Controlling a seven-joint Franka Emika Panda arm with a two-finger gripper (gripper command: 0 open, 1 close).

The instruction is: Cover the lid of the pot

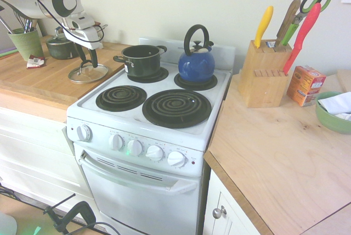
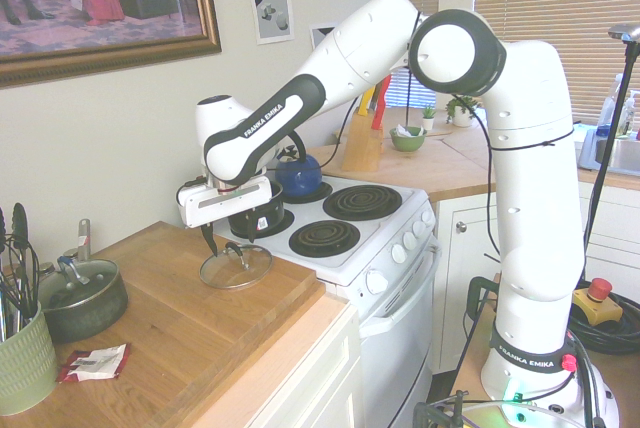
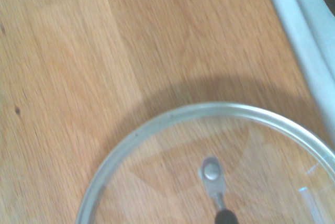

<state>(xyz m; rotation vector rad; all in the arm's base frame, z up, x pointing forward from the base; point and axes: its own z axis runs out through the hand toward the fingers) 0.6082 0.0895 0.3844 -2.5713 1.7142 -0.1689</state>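
The round clear glass lid (image 1: pixel 88 73) (image 2: pixel 235 267) (image 3: pixel 209 110) lies flat on the wooden counter, just left of the stove. My gripper (image 1: pixel 88 60) (image 2: pixel 225 240) hangs right over the lid's middle, open, with its dark fingers (image 1: pixel 94 57) down on either side of the small knob and nothing gripped. The black pot (image 1: pixel 142 60) (image 2: pixel 262 220) stands uncovered on the stove's back-left burner, to the right of the lid; in the second exterior view the gripper hides part of it.
A blue kettle (image 1: pixel 196 62) (image 2: pixel 298 176) sits on the back-right burner. On the left counter are a dark saucepan (image 1: pixel 61 49) (image 2: pixel 80 298), a green utensil cup (image 1: pixel 25 43) and a small packet (image 2: pixel 95 360). A knife block (image 1: pixel 263 74) stands right of the stove.
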